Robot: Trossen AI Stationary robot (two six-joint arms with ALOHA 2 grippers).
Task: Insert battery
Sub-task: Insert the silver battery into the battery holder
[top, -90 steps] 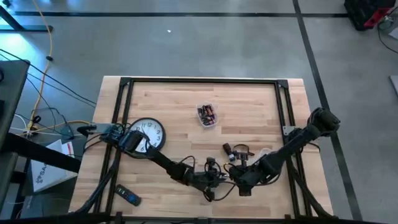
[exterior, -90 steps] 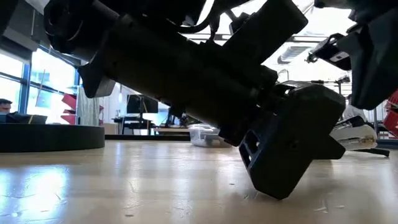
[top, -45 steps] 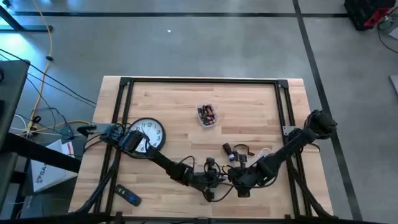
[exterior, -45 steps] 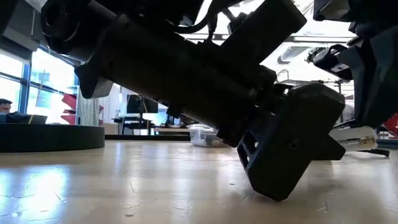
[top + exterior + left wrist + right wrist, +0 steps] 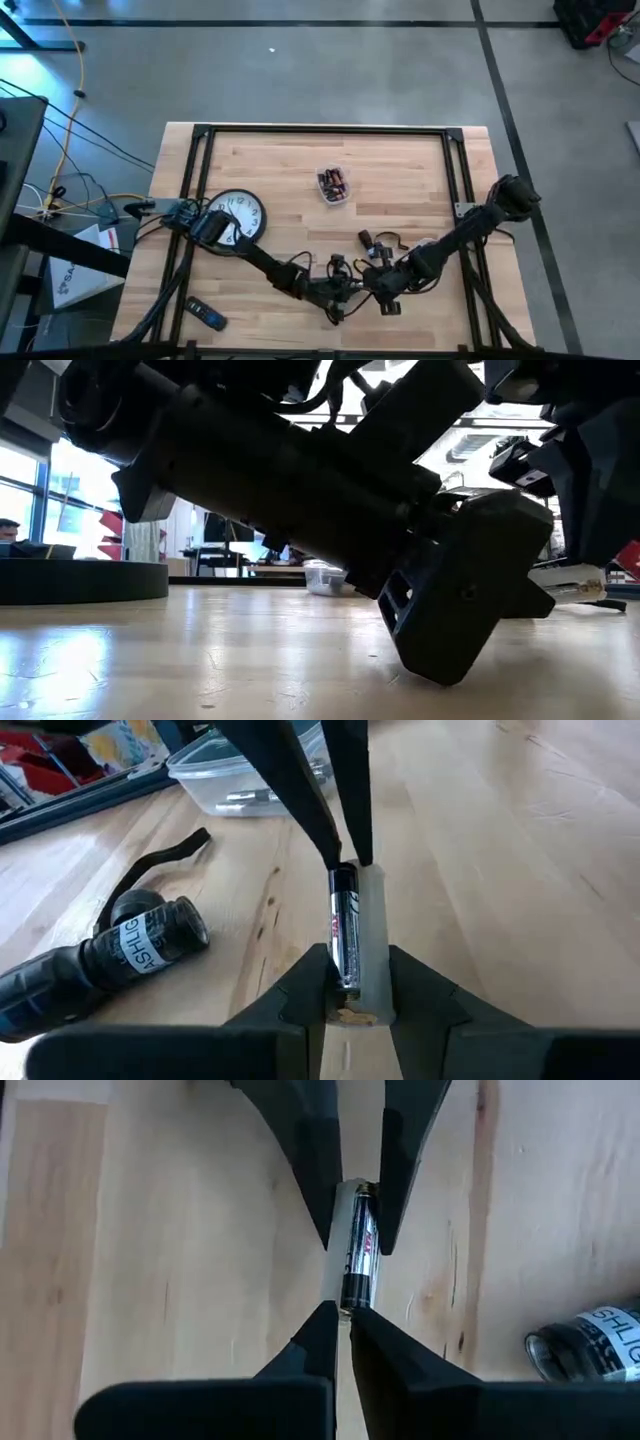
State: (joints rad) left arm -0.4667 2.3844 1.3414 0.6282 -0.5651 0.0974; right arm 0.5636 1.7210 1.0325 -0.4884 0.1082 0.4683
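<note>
A black battery [image 5: 343,930] lies lengthwise in a whitish holder [image 5: 372,945] near the table's near edge, at its middle. My left gripper [image 5: 352,982] is shut on that holder. My right gripper [image 5: 345,1318] faces it from the table's right, its tips closed on the battery's far end. In the high view the two grippers meet at the left gripper [image 5: 345,295] and the right gripper [image 5: 374,288]. A black flashlight [image 5: 140,945] with a strap lies on the wood beside them. My left gripper pinches the whitish holder's two long sides [image 5: 378,982] between its fingers, at the holder's near end, and the fingers lie along it. The battery sits in the holder between them. My right gripper pinches the battery's end [image 5: 356,1292] between its fingertips [image 5: 322,1325], slanting down along it. That end lies in the holder.
A clear tub of batteries [image 5: 333,185] stands toward the table's far middle. A round clock [image 5: 240,215] lies at the left, a dark remote [image 5: 207,317] at the near left corner. A black frame [image 5: 320,130] borders the table.
My right gripper has slid a little toward the table's left, closing in on my left gripper and the holder. The left gripper and the holder have kept their place.
</note>
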